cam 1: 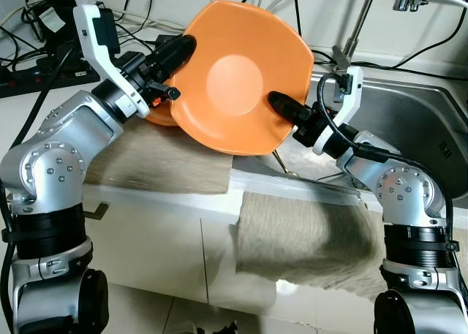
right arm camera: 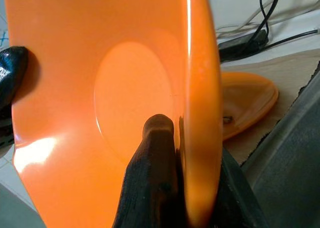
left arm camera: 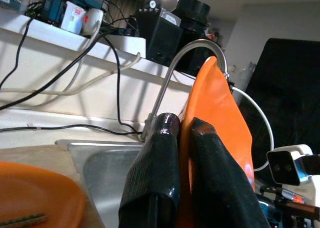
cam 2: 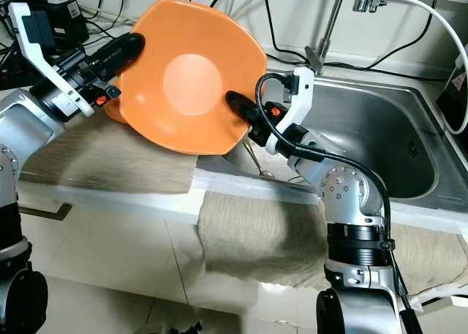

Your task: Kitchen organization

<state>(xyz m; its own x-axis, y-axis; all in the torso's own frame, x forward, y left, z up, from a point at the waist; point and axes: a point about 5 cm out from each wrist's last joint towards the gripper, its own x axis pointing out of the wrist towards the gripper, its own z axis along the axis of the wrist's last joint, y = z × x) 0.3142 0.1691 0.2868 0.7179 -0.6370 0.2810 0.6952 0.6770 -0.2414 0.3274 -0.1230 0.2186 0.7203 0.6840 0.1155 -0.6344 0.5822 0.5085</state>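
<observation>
A large orange plate is held up on edge above the counter's rim, its hollow side facing me. My left gripper is shut on its upper left rim, one black finger on each face. My right gripper is shut on the lower right rim, next to the sink. In the right wrist view the rim runs between the two fingers. A second orange plate lies flat on the counter behind and below the held one, with a small dark utensil resting on it.
A beige towel covers the counter on the left. Another towel hangs over the front edge. The steel sink is on the right with a tall faucet. A thin utensil leans at the sink's left wall. Cables and a power strip line the back.
</observation>
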